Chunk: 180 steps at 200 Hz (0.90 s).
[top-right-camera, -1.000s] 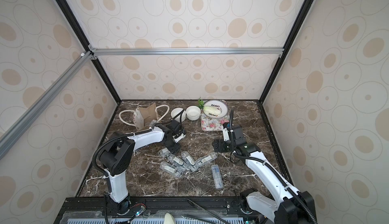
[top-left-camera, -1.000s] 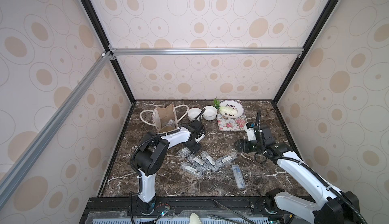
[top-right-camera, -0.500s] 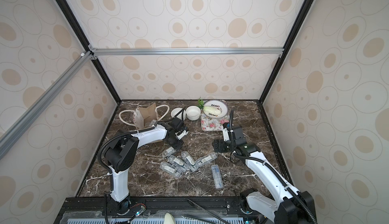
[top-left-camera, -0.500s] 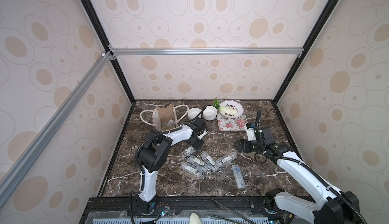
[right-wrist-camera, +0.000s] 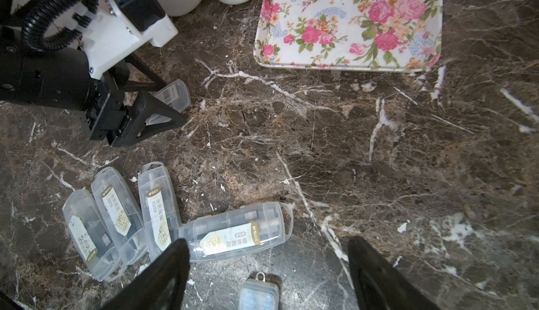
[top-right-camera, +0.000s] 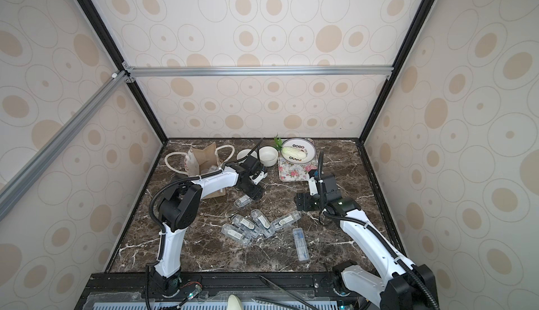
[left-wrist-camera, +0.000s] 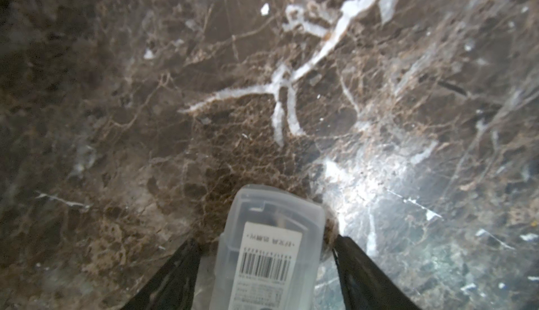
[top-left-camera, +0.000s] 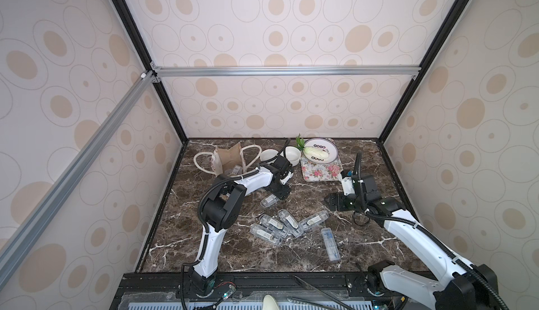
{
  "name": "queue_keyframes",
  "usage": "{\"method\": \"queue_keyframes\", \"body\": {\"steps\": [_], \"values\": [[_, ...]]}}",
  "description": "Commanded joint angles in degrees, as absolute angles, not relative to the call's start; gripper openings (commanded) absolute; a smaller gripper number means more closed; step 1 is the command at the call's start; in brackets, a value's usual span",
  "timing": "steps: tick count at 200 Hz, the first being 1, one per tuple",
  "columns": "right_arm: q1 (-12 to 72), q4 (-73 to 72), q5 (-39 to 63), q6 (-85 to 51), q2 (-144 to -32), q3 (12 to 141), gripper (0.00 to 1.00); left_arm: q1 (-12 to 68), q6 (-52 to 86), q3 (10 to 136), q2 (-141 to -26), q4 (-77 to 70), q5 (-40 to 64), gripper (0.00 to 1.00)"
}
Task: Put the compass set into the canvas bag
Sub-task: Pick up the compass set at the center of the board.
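Left gripper (left-wrist-camera: 265, 238) straddles one compass case (left-wrist-camera: 271, 253): jaws apart, not yet touching, case's long axis running along the fingers. Canvas bag (top-left-camera: 230, 157) stands near, to its far left. Right gripper (right-wrist-camera: 267, 243) spread wide, empty, farther from both.

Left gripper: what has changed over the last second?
The lone case shifted a little toward the tray along with the left gripper, whose jaws now stand open either side of it. The right gripper, the pile of cases and the bag stayed put.

Both top views are evenly bright; the left wrist view shows glare on the blurry brown marble tabletop (left-wrist-camera: 364, 195).
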<state>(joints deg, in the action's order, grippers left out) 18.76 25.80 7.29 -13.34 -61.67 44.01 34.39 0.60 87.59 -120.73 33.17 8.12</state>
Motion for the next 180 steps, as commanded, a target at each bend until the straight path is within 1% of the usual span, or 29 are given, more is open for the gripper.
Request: {"method": "queue_keyframes", "body": {"steps": [1,36,71,113,152,180], "values": [[19.2,26.0,7.2,-12.7,-61.4,43.4,0.87,34.1,-0.3,84.3,-116.8,35.3,6.2,0.75],[19.1,25.8,7.6,-13.0,-61.7,43.6,0.87,33.4,0.1,78.3,-113.8,33.3,5.2,0.74],[19.1,26.0,7.5,-12.8,-61.2,43.7,0.87,33.3,0.4,78.1,-114.2,33.0,6.0,0.70],[19.1,26.4,7.2,-12.7,-60.7,43.8,0.87,33.4,0.0,78.9,-115.9,33.5,5.9,0.60],[19.1,26.7,6.9,-12.5,-60.2,44.0,0.87,33.4,-0.2,79.2,-115.0,33.3,6.6,0.48],[19.2,26.8,6.8,-12.6,-59.9,44.1,0.87,33.5,0.0,80.8,-113.2,34.3,7.0,0.44]]}}
